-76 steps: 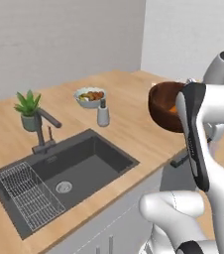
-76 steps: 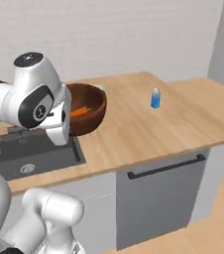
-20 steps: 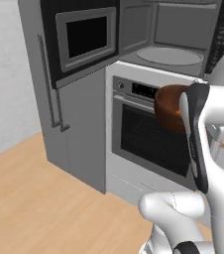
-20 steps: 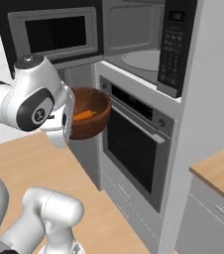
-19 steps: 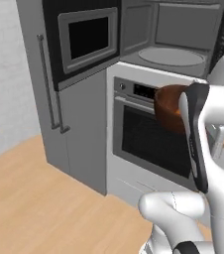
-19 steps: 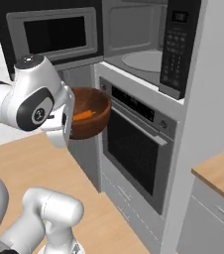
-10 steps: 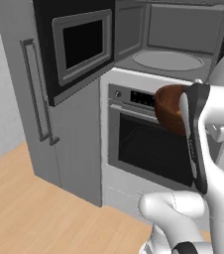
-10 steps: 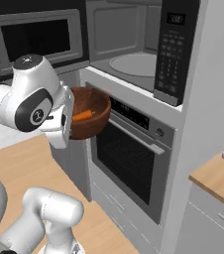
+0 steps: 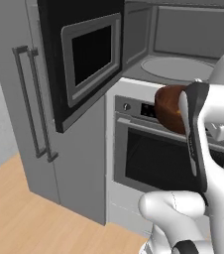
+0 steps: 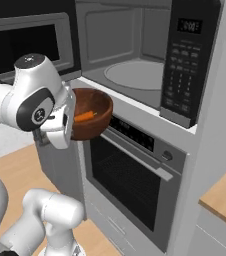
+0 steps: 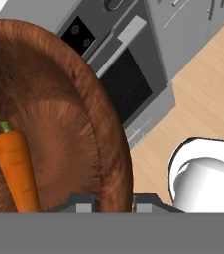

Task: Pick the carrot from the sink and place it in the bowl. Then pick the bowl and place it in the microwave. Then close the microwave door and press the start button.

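My gripper point(image 11: 113, 199) is shut on the rim of the dark reddish-brown wooden bowl point(image 11: 59, 119), one finger inside the wall and one outside. The orange carrot point(image 11: 16, 171) lies inside the bowl. In the right base view the bowl point(image 10: 92, 117) with the carrot point(image 10: 84, 117) hangs level just below and left of the microwave point(image 10: 135, 75) cavity. The microwave door point(image 9: 84, 54) stands swung open to the left, with the bowl point(image 9: 171, 106) in front of the cavity's lower edge. The keypad panel point(image 10: 185, 60) is on the right. The sink is out of view.
An oven point(image 10: 135, 185) with a horizontal bar handle sits directly under the microwave. A tall grey cabinet point(image 9: 34, 124) with a vertical bar handle stands left of it, behind the open door. Wooden floor point(image 9: 25, 218) lies below, and a counter corner point(image 10: 225, 200) shows at right.
Both base views have shifted: the base has driven closer, so the microwave and oven loom larger. The bowl stays held in the same pose by the hand.
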Controlling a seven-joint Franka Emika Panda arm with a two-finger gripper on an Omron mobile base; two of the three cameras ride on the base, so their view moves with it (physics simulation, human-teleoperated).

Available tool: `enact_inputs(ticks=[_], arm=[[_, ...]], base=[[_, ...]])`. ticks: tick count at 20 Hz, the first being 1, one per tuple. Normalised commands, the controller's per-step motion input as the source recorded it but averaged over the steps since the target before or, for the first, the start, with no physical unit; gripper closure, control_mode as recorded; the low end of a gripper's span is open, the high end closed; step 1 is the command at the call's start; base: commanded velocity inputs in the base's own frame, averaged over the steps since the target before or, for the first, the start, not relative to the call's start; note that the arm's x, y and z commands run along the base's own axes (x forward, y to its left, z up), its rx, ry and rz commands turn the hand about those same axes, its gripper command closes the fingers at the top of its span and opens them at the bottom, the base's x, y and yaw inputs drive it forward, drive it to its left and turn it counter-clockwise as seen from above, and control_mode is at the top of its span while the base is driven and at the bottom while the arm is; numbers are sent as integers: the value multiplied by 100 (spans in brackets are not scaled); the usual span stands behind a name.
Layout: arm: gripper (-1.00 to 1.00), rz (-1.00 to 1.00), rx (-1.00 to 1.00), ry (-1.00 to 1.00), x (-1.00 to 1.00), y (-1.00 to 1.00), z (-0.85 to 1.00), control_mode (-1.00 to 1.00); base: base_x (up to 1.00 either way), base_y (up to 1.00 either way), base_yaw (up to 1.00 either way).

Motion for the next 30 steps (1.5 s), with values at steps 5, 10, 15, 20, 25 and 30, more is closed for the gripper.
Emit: enact_inputs(ticks=[5, 10, 15, 20, 25, 30], arm=[[100, 0, 0, 0, 0, 0, 0, 100], [100, 0, 0, 0, 0, 0, 0, 100], [100, 0, 0, 0, 0, 0, 0, 100], [100, 0, 0, 0, 0, 0, 0, 100], [100, 0, 0, -9, -4, -3, 31, -100], [100, -12, 0, -25, 1, 0, 44, -100]], base=[[17, -5, 11], [58, -25, 8], [4, -42, 14], [-1, -24, 8], [0, 0, 1], [0, 0, 0]])
